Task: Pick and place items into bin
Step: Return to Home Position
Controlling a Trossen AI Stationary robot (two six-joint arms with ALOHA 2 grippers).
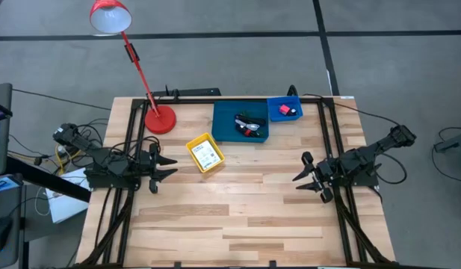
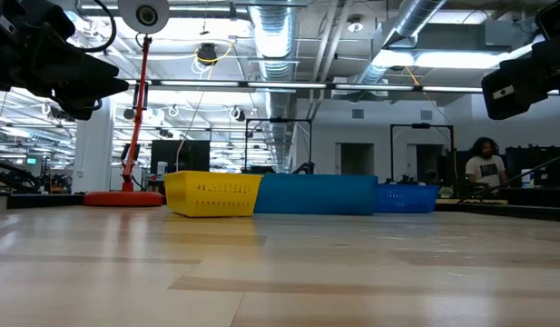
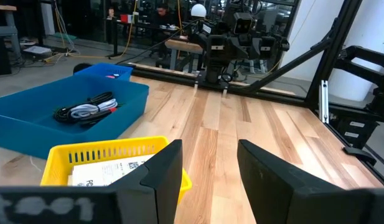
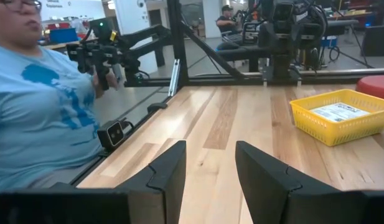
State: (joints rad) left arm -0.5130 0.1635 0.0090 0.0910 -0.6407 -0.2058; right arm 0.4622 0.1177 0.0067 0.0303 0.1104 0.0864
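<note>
The left tool (image 1: pixel 167 167) and right tool (image 1: pixel 303 178) are open and empty above the smooth wooden tabletop (image 1: pixel 237 213). Tangled cables (image 1: pixel 249 125) lie in the square blue bin (image 1: pixel 224 128).

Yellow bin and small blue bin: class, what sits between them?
The dark blue bin, holding cables, sits between the yellow bin and the small blue bin, clearest in the high view.

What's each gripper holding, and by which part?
Nothing. Left gripper and right gripper both have jaws open and empty; the cables lie in the big blue bin.
</note>
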